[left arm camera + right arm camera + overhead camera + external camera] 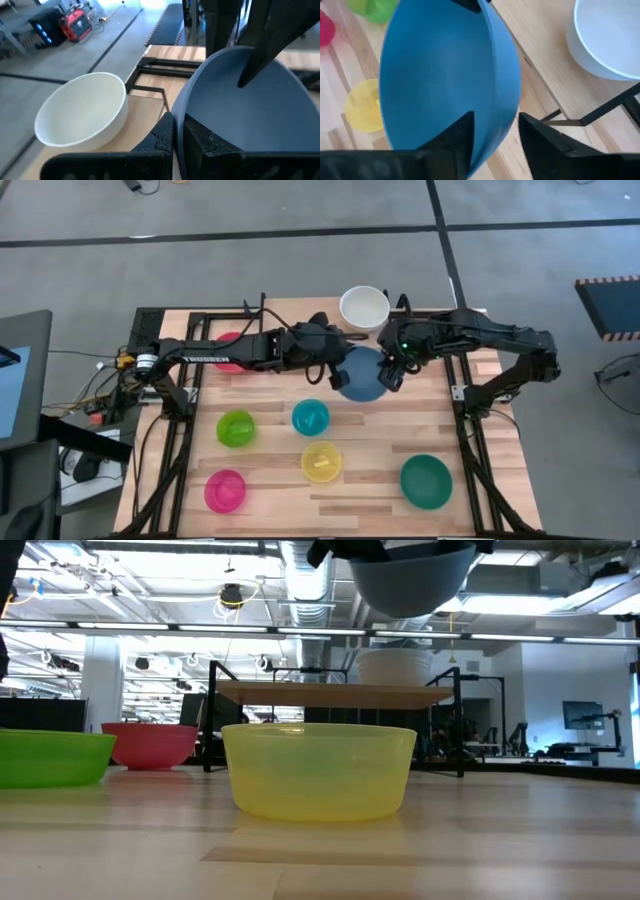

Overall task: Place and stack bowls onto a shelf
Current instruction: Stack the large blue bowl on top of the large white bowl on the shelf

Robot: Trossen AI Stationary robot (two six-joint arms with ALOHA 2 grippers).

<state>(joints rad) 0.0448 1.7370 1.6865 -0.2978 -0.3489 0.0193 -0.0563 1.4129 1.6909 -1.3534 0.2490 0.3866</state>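
Blue bowl (362, 374) is held aloft by the left gripper alone: left gripper (176, 136) clamped on rim, right gripper (495, 131) fingers astride rim; white bowl (364, 307) on shelf (335, 695) lies just beyond.

Both arms are dark, near-black jointed links, and the left arm (215, 352) carries white "TROSSEN" lettering along its forearm with a yellow-and-orange tag and thin cables trailing off by its base. The right arm (490, 335) shows a small green light glowing near its wrist, its links rounded at the joints and boxier toward the shoulder. Up close, the left gripper (178, 134) has two matte black, blocky fingers with moulded ridges near the tips, and the right gripper (495, 131) shows two flat black fingers tapering to angled points.
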